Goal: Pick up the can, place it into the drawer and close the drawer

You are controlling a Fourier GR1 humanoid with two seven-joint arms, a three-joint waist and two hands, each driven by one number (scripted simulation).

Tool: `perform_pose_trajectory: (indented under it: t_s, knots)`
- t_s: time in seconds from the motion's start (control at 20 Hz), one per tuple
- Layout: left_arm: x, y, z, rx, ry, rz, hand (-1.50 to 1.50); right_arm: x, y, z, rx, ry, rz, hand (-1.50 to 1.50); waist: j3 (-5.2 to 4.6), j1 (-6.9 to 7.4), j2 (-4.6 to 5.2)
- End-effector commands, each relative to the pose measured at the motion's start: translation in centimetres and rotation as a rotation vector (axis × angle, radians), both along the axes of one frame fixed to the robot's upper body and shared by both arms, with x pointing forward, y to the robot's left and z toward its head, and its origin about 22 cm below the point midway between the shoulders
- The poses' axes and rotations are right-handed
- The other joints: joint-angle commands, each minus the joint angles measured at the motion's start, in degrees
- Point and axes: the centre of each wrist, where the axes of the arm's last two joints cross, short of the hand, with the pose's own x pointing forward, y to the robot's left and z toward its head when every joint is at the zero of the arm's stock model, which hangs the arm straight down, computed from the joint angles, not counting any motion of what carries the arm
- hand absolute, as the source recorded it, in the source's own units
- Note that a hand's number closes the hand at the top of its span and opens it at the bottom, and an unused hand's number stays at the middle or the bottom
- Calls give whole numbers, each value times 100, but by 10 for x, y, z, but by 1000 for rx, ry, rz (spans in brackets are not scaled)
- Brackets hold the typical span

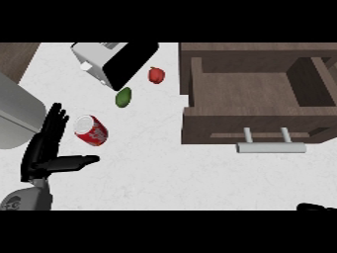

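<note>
Looking steeply down, I see the white table [163, 173] filling most of the view, with a strip of brown wood at its upper left corner. At the upper right the dark wooden drawer [251, 94] stands pulled open, its inside facing up and its front panel toward me. A large pale grey rounded body [3, 113] lies along the left edge. At the top sits a white and black toaster [102, 59], tilted in the view. My left robot hand [43, 148] comes up from the lower left on its grey forearm. It is spread wide, with the fingers straight and pointing away from me, the thumb stretched out to the right, and nothing in its hold. The red can [91, 130] rests on the table just beside those fingers and above the thumb, well apart from the drawer, its silver top turned to the upper left. The drawer's silver handle [271, 147] juts from the front panel. A small green object [123, 97] lies just below the toaster, and a smaller red object [156, 75] lies to its upper right, near the drawer's left wall. Only a black sliver of my right robot hand [320, 207] shows at the lower right edge, and I cannot tell its state.
</note>
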Motion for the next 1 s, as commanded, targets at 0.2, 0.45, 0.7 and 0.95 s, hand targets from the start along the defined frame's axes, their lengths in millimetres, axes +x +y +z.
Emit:
perform_pose_trajectory:
  t_s: [0.2, 0.45, 0.7, 0.95]
  knots:
    - [9, -9, -39, -1, 50, 22, -150, 2, -7, 1, 2, -4, 0, -150, 0, 4, 0]
    - [3, -4, -60, 9, 54, 42, -150, 2, -7, 21, -10, 0, 0, -150, -1, 10, 1]
    - [21, 6, -77, -34, 82, 60, -150, -27, -1, 20, -25, -2, 0, -150, -5, -59, 9]
    - [22, -7, -87, -31, 70, 61, -150, -11, 10, 18, -6, -15, -14, -150, -2, -12, 3]
